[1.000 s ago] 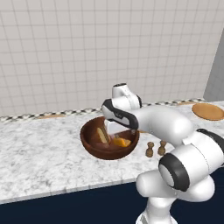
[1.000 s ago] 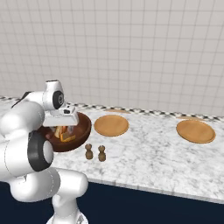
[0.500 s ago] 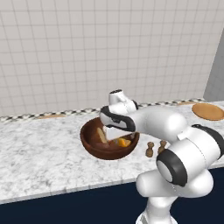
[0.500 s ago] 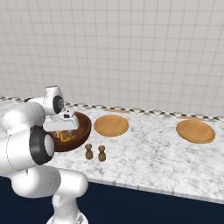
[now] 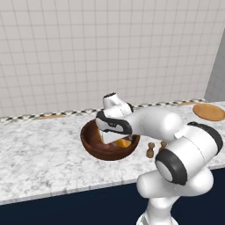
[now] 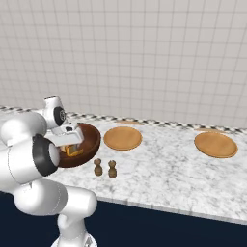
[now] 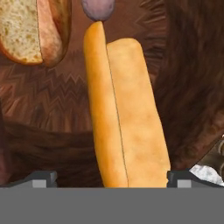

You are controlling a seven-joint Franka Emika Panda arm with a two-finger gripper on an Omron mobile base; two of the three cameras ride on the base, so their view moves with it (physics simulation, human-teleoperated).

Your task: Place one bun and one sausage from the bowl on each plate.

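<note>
Item: pincer (image 7: 112, 178), spread wide and holding nothing, lowered into the bowl (image 5: 94, 147) on the worktop (image 5: 39, 158), fingertips (image 7: 41, 178) either side of a long golden bun (image 7: 124, 118), apparently lined up to grasp it. A second, cut bun (image 7: 26, 30) and a sausage end (image 7: 98, 8) lay further in. Two tan plates (image 6: 123, 138) (image 6: 215, 144) stood bare, awaiting food. Two small brown shakers (image 6: 98, 167) stood near the bowl.

The arm's hand dips lower than a second ago, carrying the wide-spread gripper (image 7: 112, 178) down inside the bowl (image 5: 99, 148) until its fingertips (image 7: 43, 178) straddle the long golden bun (image 7: 124, 118) lying on the wooden bottom.
</note>
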